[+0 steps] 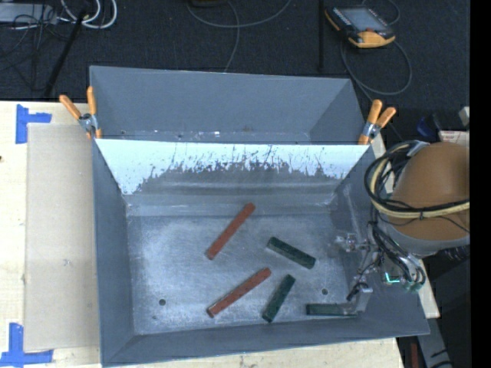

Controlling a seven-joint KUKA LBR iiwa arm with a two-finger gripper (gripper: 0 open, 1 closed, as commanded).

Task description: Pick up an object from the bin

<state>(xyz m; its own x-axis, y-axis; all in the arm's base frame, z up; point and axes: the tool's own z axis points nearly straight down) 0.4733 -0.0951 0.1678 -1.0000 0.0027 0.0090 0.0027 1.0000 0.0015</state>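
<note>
Fingers first: whether they stand wide or narrow cannot be told, since the gripper (356,299) shows as silvery-grey metal parts below the wrist's cables and orange cover (433,179). In the camera view the nearer part hangs low in the front right corner of the grey bin (230,121), at or just above the right end of a short dark green bar (328,309) lying flat along the front wall. No thing shows between the fingers, so the pick is not yet made. A second dark green bar (278,297) lies tilted just to its left, a third (291,253) further back, and two reddish-brown bars (230,231) (238,291) lie towards the middle. To do this well, I judge the fingers should straddle the bar's narrow width, nearer mid-length than the end, clear of both walls, then close squarely and lift straight up
</note>
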